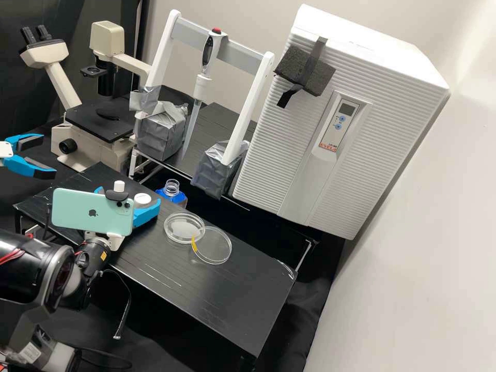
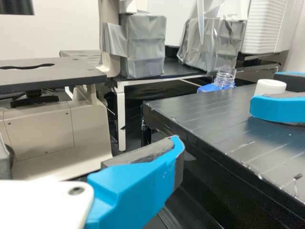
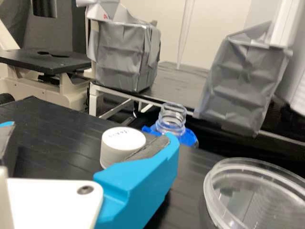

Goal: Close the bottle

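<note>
And off the left end of the black platform (image 1: 222, 294) the left gripper (image 1: 28, 153) is seen hanging in the air, its blue fingers spread wide and nothing held between them. Behind the platform's left corner a beige microscope (image 1: 82, 119) is parked against black drapery.

Over the platform's left part the right gripper (image 1: 137, 204) is found, low over the surface, with a mint-green phone (image 1: 93, 212) clamped on the arm behind it. Its fingers are parted well wider than the white cap (image 3: 123, 143), which sits on the platform between them, close against one finger; no squeeze is being applied.

Just past the platform's far edge the bottle (image 1: 173, 190) is spotted: clear neck, blue body, upright, mouth uncovered. Cap and bottle are near each other but apart.

On the platform's middle two clear petri dishes (image 1: 199, 236) are laid, rims overlapping. Its black top is glossy, scored with thin pale lines.

Behind the platform a white stand (image 1: 243, 124) with feet wrapped in grey tape is set, a pipette (image 1: 201, 88) hung from its bar. Right of the platform a ribbed white cabinet (image 1: 361, 129) is stood, foam strapped to its upper front, and a plain pale wall (image 1: 439, 258) is seen beyond. Black cloth is spread beneath the platform.
</note>
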Action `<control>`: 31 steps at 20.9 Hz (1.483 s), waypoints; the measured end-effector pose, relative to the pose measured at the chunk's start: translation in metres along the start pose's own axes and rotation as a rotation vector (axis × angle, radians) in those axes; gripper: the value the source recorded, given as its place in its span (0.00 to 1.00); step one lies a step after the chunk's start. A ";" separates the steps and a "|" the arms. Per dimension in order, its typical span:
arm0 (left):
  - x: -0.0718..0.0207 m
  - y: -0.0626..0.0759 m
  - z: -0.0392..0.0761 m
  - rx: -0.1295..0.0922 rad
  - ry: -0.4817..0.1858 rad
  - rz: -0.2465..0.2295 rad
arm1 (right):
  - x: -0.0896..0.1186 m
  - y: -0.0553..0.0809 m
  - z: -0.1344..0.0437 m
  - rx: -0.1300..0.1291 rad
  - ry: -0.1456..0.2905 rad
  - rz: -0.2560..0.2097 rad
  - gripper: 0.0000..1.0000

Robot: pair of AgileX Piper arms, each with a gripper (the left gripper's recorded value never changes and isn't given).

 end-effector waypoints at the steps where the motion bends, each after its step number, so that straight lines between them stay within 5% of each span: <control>1: 0.0003 0.000 0.000 0.001 0.000 0.001 | 0.000 0.000 0.000 0.003 0.003 0.000 0.00; 27: 0.0086 0.005 -0.002 0.016 -0.019 0.011 | 0.008 0.004 0.001 0.005 -0.005 -0.013 0.00; 31: 0.0090 0.005 -0.001 0.016 -0.023 0.009 | 0.009 0.004 0.001 0.026 -0.010 -0.019 0.00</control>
